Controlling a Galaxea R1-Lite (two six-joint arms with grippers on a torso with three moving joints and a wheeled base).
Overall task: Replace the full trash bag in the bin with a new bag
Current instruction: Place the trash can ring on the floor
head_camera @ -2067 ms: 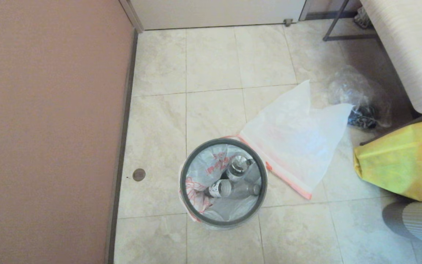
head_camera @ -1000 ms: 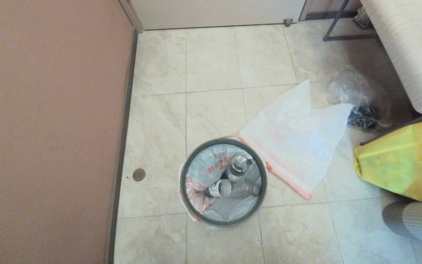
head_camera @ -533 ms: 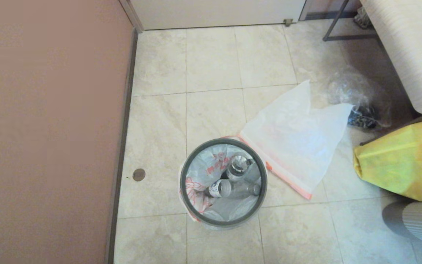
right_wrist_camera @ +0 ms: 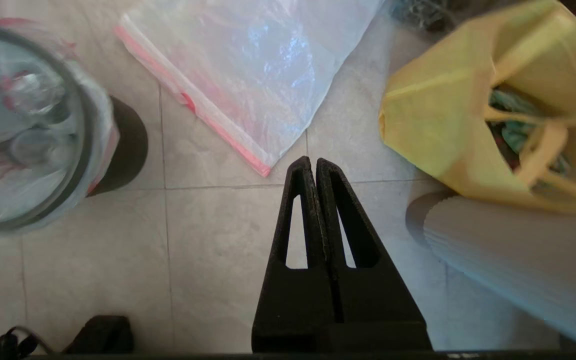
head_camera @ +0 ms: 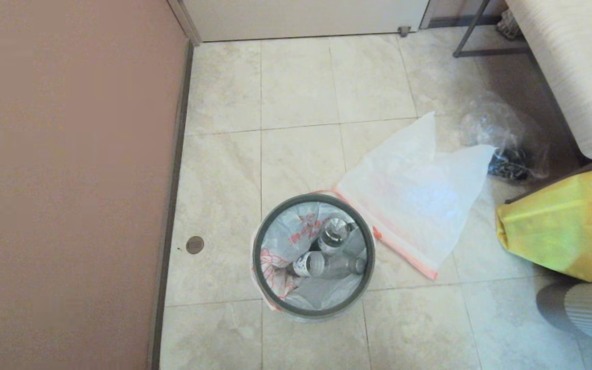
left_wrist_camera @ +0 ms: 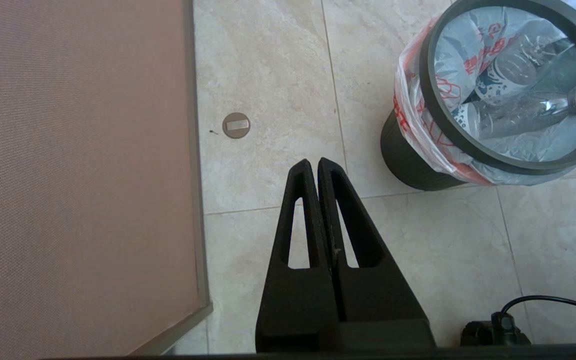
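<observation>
- Trash-filled, the thin translucent white carrier bag with red line drawings (head_camera: 280, 257) sits inside the small round dark grey-black bin (left_wrist_camera: 408, 160), its edge folded out under the thin grey hoop rim (head_camera: 257, 262); clear plastic bottles (head_camera: 327, 264) lie inside it.
- Left pincer (left_wrist_camera: 316, 162) hangs above the beige tiled floor (head_camera: 296, 164), both black fingers pressed together and holding nothing, well apart from the bin and near a brown wall panel (left_wrist_camera: 78, 150).
- A small round metal floor plug (left_wrist_camera: 236, 125) lies between that pincer's tip and the panel.
- Right pincer (right_wrist_camera: 314, 161) also hangs over the floor, fingers closed on nothing, its tip just beside the corner of the milky-white translucent bag with an orange-pink band along its mouth edge (right_wrist_camera: 268, 65).
- That new bag lies flat on the tiles, one corner touching the far side of the bin.
- A yellow fabric bag (right_wrist_camera: 458, 115) stands to the robot's right, and a crinkled clear bag with dark contents (head_camera: 504, 139) lies beyond the flat bag.
</observation>
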